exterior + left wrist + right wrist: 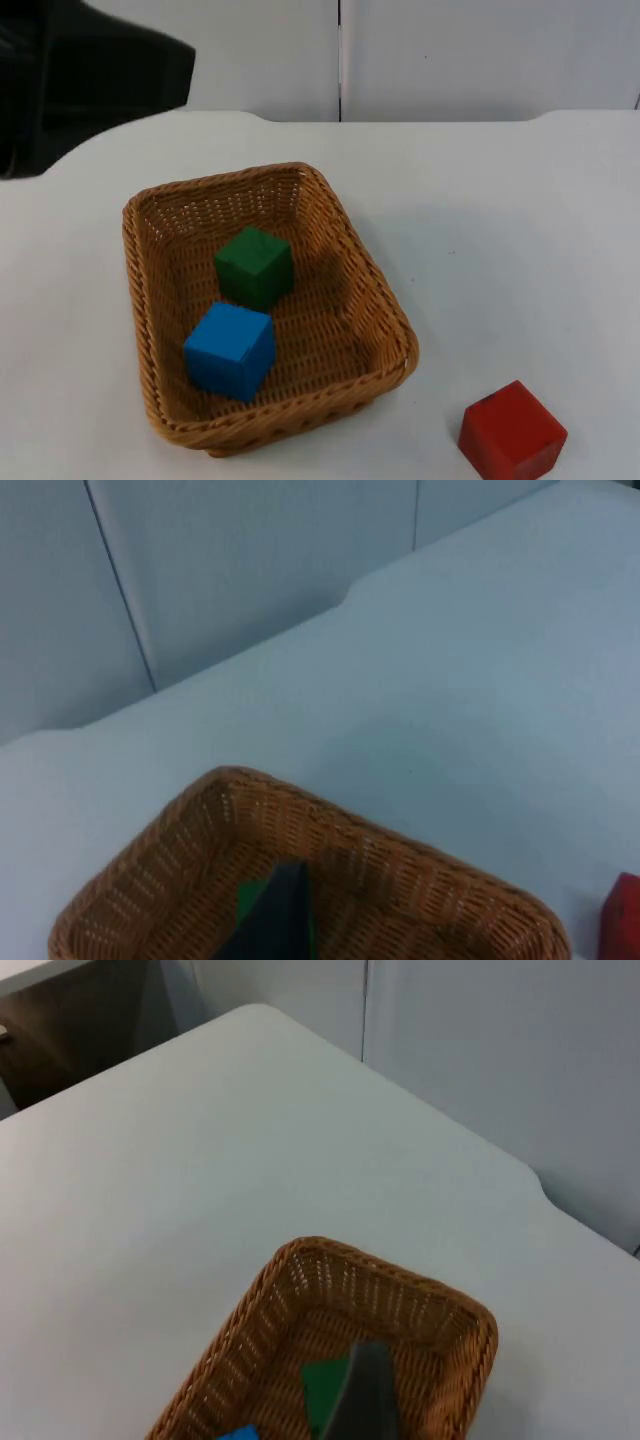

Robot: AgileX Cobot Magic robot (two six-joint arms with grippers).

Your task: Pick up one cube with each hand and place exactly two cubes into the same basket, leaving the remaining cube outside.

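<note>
A woven brown basket [215, 180] stands on the white table, left of centre. Inside it lie a green cube [255, 265] and, nearer the front, a blue cube [230, 350], apart from each other. A red cube [512, 432] rests on the table outside the basket, at the front right. My left arm [80, 80] is drawn back at the far left corner. In the left wrist view my left gripper [275, 925] is held high, off to the left of the basket [300, 795]. In the right wrist view my right gripper [365, 1395] is also raised, but away from the basket [380, 1265] and green cube [322, 1385].
The grey partition wall [450, 50] closes the table at the back. Bare white table surface [500, 230] stretches to the right of the basket. The red cube [622, 915] lies past the basket's rim in the left wrist view.
</note>
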